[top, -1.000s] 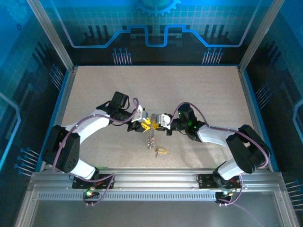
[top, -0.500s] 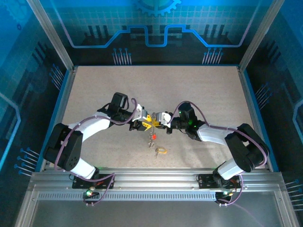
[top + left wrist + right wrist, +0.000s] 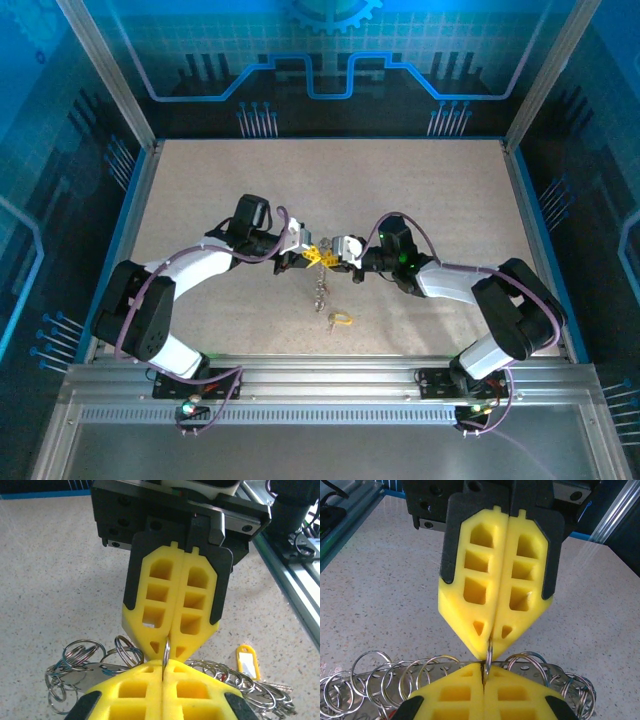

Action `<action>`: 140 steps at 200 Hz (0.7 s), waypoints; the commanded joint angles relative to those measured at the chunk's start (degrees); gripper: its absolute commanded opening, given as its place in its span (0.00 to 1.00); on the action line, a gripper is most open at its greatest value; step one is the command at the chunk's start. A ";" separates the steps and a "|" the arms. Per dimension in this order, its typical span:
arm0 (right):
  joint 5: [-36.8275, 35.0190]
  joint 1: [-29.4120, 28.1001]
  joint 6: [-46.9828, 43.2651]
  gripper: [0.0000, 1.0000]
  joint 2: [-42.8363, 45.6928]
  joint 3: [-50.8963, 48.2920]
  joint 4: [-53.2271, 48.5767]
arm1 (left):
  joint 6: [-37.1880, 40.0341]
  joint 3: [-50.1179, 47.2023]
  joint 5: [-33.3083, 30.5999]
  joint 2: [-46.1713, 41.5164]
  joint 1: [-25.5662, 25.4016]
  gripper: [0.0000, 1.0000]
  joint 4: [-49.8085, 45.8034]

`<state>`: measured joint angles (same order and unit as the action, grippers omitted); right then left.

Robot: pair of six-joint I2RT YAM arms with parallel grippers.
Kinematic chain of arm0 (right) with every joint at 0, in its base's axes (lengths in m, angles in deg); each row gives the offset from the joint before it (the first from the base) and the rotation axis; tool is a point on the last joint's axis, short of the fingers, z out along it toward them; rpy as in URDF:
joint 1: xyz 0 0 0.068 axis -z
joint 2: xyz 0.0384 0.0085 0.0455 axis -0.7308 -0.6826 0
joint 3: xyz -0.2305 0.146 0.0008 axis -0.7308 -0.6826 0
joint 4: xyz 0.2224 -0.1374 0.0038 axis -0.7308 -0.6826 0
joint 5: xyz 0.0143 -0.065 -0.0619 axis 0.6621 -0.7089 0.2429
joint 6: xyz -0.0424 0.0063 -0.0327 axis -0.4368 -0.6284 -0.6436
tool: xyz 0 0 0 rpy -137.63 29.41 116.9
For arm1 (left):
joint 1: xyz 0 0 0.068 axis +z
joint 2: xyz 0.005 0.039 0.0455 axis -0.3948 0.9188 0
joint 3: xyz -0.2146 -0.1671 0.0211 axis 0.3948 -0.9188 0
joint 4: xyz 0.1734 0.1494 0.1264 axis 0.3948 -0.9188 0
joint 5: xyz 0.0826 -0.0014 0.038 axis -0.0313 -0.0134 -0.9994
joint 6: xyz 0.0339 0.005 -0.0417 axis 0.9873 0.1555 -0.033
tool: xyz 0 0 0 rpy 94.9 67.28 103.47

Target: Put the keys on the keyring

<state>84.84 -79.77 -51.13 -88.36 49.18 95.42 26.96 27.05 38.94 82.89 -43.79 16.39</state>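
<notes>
The left gripper (image 3: 163, 672) has just closed fully, so it and the right gripper (image 3: 483, 672), also shut tight, now pinch the thin keyring (image 3: 166, 650) tip to tip over the middle of the table (image 3: 400, 190). With both ends gripped, the ring looks ready to be pried apart. The yellow key (image 3: 247, 661) lies on the table nearby, not yet threaded.

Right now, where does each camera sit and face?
Top external: above, behind the bases, looking down at the table; both arms, left gripper and right gripper tip to tip.
Left wrist: on its arm, facing the right gripper; own pads at bottom.
Right wrist: on its arm, facing the left gripper; own pads at bottom.
Shared: both wrist views show one ring pinched at the tips.
</notes>
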 commanded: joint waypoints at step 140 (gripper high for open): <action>1.40 1.02 -4.72 0.16 3.58 3.28 -11.45 | 10.61 7.50 -7.21 -0.83 -3.99 0.00 -18.42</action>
<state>84.95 -79.40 -54.58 -86.43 50.64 86.24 35.48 32.95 32.56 81.89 -47.09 2.66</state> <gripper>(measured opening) 0.160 0.052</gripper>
